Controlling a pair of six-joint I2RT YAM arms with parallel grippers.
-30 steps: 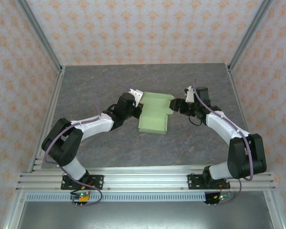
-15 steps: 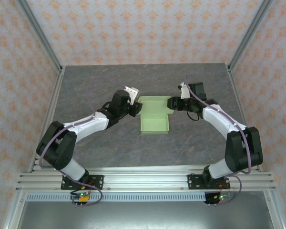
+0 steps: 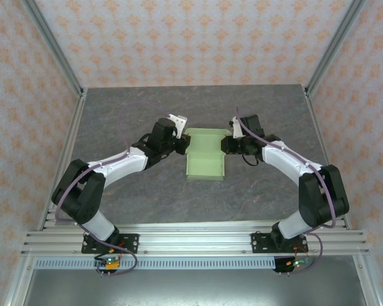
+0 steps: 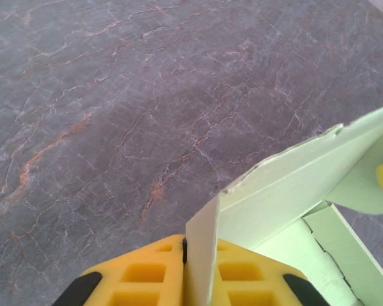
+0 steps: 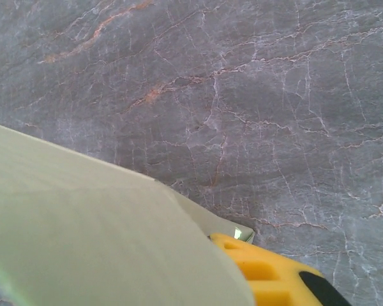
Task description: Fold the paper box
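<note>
The pale green paper box (image 3: 205, 159) lies half-folded at mid-table, its far panel and side flaps raised. My left gripper (image 3: 182, 145) is at its far-left corner. In the left wrist view the yellow fingers (image 4: 143, 274) are shut on a thin upright flap of the box (image 4: 293, 185), with the left gripper (image 4: 201, 248) pinching its edge. My right gripper (image 3: 227, 144) is at the box's far-right flap. In the right wrist view the cardboard (image 5: 83, 242) covers one finger, while the other yellow finger (image 5: 274, 277) presses against the sheet at the right gripper (image 5: 222, 245).
The grey marbled tabletop (image 3: 147, 108) is bounded by aluminium frame posts (image 3: 54, 54) and patterned walls. Both arms reach in from the near rail (image 3: 191, 239), their elbows out to the left and right of the box.
The right gripper has moved left and toward the near side. The left gripper shifted slightly. The box now sits squarer, with its right flap pushed inward.
</note>
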